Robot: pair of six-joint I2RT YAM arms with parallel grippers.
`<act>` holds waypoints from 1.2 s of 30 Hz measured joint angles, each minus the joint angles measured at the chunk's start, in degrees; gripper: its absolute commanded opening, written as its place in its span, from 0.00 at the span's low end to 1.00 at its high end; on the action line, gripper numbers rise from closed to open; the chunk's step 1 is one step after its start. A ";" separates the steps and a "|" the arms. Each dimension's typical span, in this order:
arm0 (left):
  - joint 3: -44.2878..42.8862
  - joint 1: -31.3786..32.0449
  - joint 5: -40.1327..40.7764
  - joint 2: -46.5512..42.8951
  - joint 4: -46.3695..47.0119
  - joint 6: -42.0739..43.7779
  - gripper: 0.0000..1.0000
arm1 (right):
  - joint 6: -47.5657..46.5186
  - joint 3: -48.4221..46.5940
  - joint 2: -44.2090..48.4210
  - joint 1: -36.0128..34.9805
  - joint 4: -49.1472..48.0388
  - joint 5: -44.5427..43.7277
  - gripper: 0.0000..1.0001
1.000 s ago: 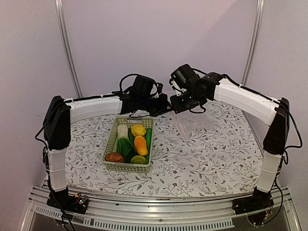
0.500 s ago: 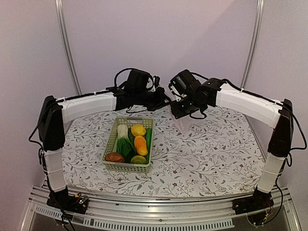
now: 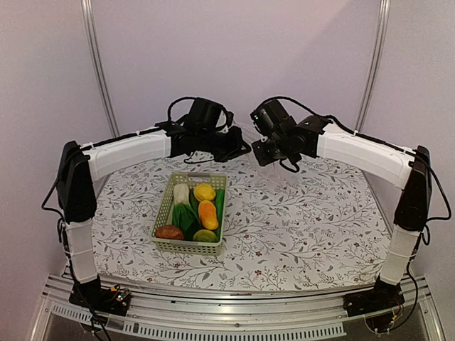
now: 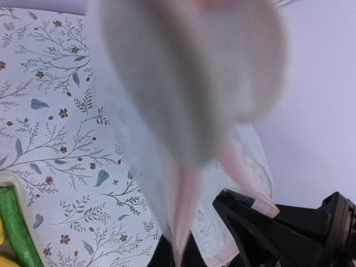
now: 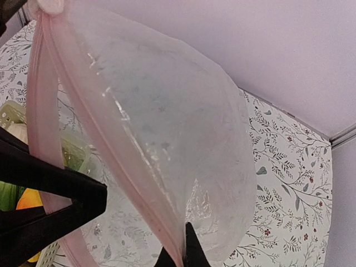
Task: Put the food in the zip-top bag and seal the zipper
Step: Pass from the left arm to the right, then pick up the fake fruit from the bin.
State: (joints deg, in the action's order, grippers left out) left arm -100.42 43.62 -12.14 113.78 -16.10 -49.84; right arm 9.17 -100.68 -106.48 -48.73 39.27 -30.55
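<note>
- We see the flower-patterned surface (image 3: 306, 220) spread under both arms.
- The zip-top bag (image 5: 167, 139) hangs in the air over the far middle of the surface, stretched between the 2 grippers. It is clear, crinkled and puffed open.
- The pale green basket (image 3: 186, 246) sits on the surface, nearer than the bag and to its left.
- All the food (image 3: 195, 209) lies in the basket.
- The left gripper (image 3: 239, 149) is clamped on 1 lip of the bag's mouth.
- The right gripper (image 5: 179, 253) pinches the other lip, fingers together.
- The pinkish zipper (image 5: 40, 111) is parted into 2 strips.
</note>
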 measured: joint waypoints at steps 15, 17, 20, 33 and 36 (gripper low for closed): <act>-8.33 0.07 7.91 5.53 -17.11 -2.54 0.41 | -2.54 -0.94 2.23 2.91 -0.74 -6.64 0.00; -11.15 0.13 6.80 7.04 -17.97 -0.50 0.64 | -2.51 -0.90 3.08 3.39 -0.74 -6.51 0.00; -12.98 0.57 4.46 7.06 -17.11 3.69 0.83 | -1.97 -0.85 3.98 3.61 -0.26 -5.90 0.00; 24.61 6.34 4.04 -29.38 -7.93 20.28 0.94 | 0.28 8.98 4.98 11.41 0.52 -2.71 0.00; 31.58 5.31 5.81 -34.62 -7.85 20.33 0.92 | 0.00 10.67 6.97 14.60 1.11 -2.71 0.00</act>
State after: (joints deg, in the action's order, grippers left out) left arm -68.84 48.93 -6.33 79.15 -23.94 -29.52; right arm 9.17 -90.02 -99.50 -34.13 40.38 -33.26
